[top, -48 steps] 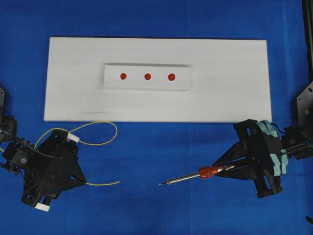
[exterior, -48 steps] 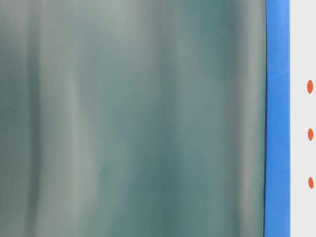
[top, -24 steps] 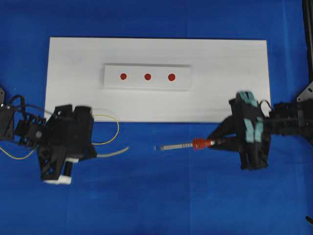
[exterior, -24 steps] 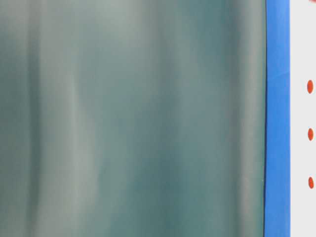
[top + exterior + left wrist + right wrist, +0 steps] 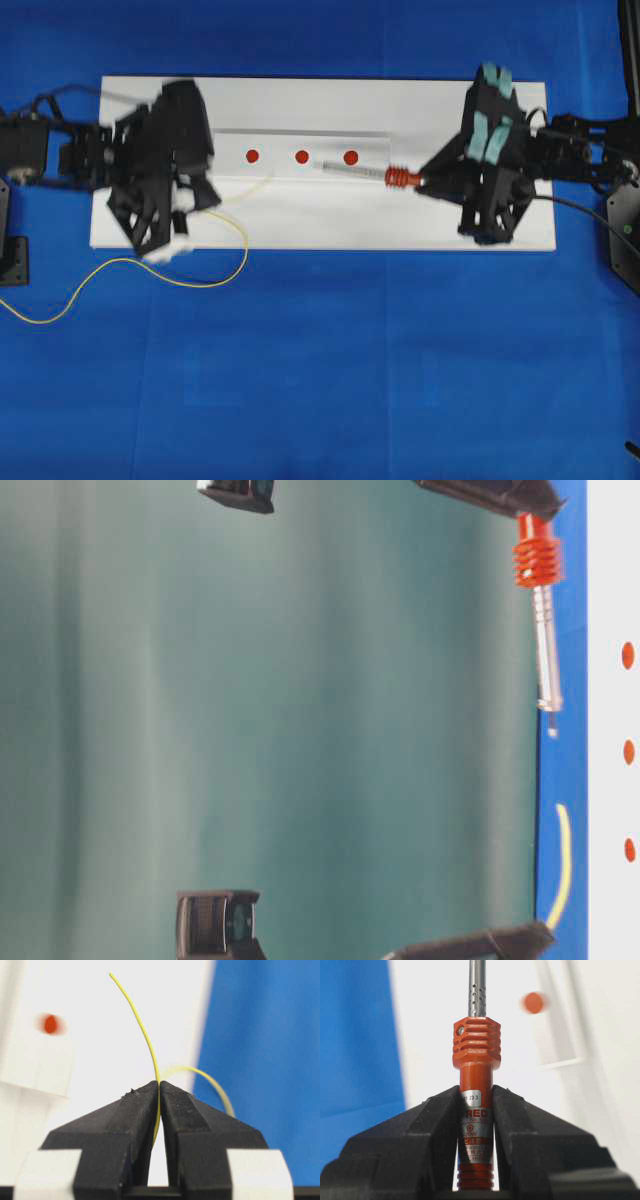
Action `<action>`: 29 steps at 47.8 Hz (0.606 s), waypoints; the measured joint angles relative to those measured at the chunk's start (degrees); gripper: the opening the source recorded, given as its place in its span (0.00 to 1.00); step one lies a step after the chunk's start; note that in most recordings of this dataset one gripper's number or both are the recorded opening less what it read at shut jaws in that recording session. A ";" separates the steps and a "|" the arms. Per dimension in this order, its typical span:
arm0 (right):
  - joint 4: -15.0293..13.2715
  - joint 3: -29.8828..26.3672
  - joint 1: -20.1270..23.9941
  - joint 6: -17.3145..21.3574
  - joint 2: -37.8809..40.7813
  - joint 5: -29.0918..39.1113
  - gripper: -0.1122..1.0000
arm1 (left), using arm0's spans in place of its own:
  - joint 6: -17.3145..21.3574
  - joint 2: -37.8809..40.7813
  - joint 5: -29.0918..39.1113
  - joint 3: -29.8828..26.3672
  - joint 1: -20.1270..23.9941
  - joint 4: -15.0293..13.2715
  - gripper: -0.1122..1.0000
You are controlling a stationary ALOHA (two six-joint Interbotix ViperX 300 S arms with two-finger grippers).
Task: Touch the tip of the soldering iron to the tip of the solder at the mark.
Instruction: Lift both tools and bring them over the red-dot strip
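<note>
My left gripper [image 5: 213, 198] is shut on the solder [image 5: 244, 255], a thin yellow wire [image 5: 142, 1030] that sticks out past the fingertips and trails in a loop over the blue cloth. My right gripper [image 5: 426, 180] is shut on the red-orange handle of the soldering iron [image 5: 400, 177], just behind its ribbed collar [image 5: 476, 1042]. Its metal shaft [image 5: 545, 650] points left, with the tip between the middle and right of three red marks [image 5: 301, 156]. The solder's free end lies just below and right of the left mark [image 5: 252, 155]. The two tips are apart.
The marks sit on a raised white strip [image 5: 230, 165] on a white board [image 5: 440, 100], which lies on a blue cloth [image 5: 350, 360]. The iron's black cord [image 5: 575, 205] runs off to the right. A blurred grey-green surface [image 5: 300, 730] fills most of the table-level view.
Both arms have moved from above the blue cloth to over the white board, carrying the solder and the iron. The two tips have come closer together near the marks.
</note>
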 measured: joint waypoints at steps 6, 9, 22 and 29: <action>-1.32 -0.18 -2.55 0.00 0.09 0.35 0.16 | 2.64 0.26 -0.09 -0.79 2.81 0.09 0.12; -1.58 -0.26 -3.34 0.00 0.00 0.44 0.16 | 3.43 0.53 -0.18 -1.14 3.96 0.09 0.12; -1.85 -0.70 -3.52 0.00 0.00 0.97 0.16 | 3.43 0.62 0.00 -1.41 4.22 0.09 0.12; -2.11 -1.23 -3.52 -0.09 0.09 1.41 0.16 | 3.34 0.35 0.09 -0.79 4.22 0.09 0.12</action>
